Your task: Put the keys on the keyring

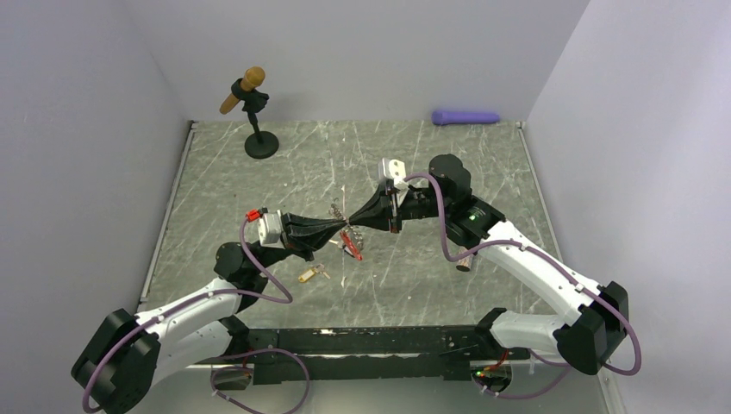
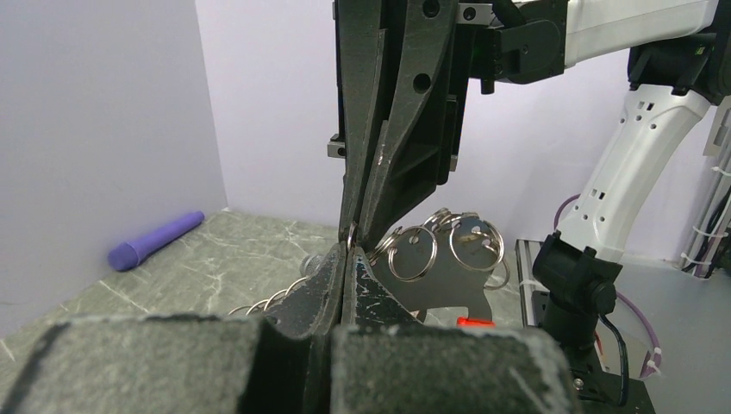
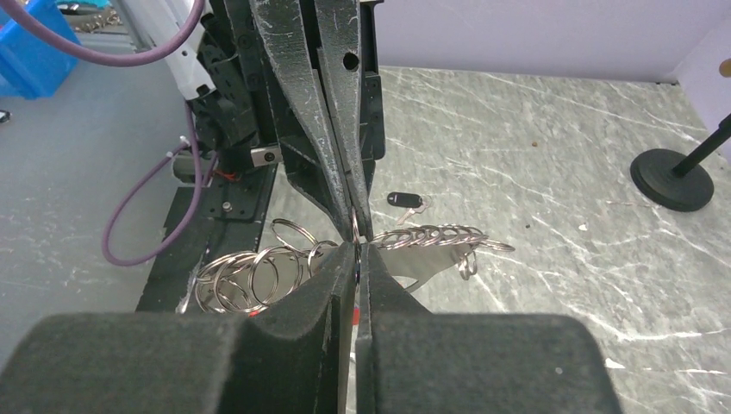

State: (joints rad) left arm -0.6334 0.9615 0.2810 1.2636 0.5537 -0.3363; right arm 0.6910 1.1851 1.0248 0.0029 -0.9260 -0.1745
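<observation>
Left fingers [image 2: 315,297], right fingers [image 2: 405,129] tip-to-tip, keyring [image 2: 435,241] pinched between.

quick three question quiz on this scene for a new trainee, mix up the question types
1. True or false: the yellow-tagged key lies loose on the table.
2. What stands near the table's back left corner? A a kettle, B a microphone on a stand, C a red mug.
3. Fill in: the left gripper and right gripper meet tip to tip, both pinching the ____.
Key: 1 true; 2 B; 3 keyring.
</observation>
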